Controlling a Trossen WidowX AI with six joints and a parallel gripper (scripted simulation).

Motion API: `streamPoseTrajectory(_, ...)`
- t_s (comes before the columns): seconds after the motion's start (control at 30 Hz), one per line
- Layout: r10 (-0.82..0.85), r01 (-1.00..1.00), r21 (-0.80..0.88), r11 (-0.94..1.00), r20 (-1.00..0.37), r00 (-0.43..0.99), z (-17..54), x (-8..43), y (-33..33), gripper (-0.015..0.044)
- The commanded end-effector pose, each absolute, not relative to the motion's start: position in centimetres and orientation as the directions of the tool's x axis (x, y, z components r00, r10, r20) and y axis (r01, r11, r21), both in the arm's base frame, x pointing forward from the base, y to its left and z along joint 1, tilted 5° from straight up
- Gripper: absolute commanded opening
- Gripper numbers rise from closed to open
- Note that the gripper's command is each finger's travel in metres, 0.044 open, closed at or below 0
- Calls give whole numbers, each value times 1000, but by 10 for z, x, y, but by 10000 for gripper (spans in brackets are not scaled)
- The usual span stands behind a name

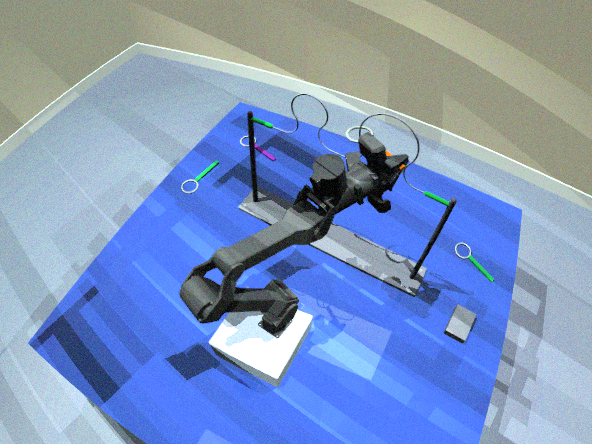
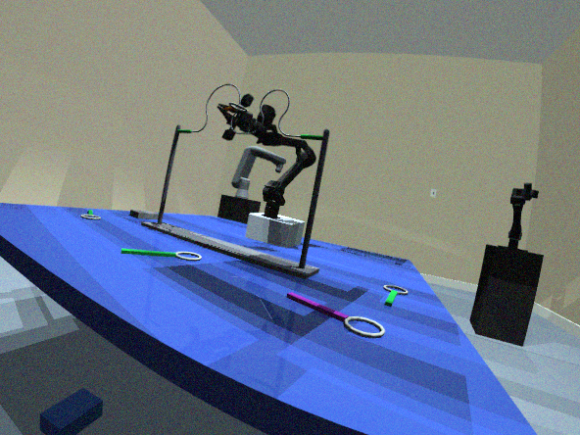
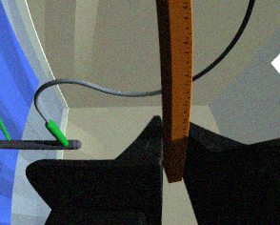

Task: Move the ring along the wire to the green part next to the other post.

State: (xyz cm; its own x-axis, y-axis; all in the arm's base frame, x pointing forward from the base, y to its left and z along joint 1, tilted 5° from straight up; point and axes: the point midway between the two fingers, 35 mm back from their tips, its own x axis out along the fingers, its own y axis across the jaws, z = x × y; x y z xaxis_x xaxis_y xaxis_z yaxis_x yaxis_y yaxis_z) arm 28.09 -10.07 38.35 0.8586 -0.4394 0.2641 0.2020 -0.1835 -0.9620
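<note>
My gripper (image 1: 396,160) (image 3: 163,121) is shut on the orange handle (image 1: 388,153) (image 3: 178,62), near its end. The white ring (image 1: 347,134) is at the left side of the right-hand hump of the wire (image 1: 418,145) (image 3: 119,93) in the top view; the wire seems to pass through it. In the exterior view the ring and gripper are small and overlap the wire. The ring is outside the wrist view, where the wire runs behind the handle. One green part (image 1: 261,122) (image 2: 312,137) is at the left post (image 1: 253,165), the other (image 1: 437,198) (image 2: 184,131) at the right post (image 1: 434,240).
Loose rings lie on the blue mat: a purple-handled one (image 1: 265,152) (image 2: 318,307) and green-handled ones (image 1: 481,268) (image 1: 207,171) (image 2: 149,252). A grey block (image 1: 460,323) (image 2: 142,214) lies beyond the right post. The arm reaches over the stand's base (image 1: 370,255) (image 2: 220,247).
</note>
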Motion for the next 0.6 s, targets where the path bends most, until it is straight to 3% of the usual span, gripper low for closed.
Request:
streamPoseTrajectory(0.0,-430,206,-951,-229,289,855,385,280,-101,-150)
streamPoseTrajectory(0.57,-392,215,-903,-371,362,845,385,281,-102,-150)
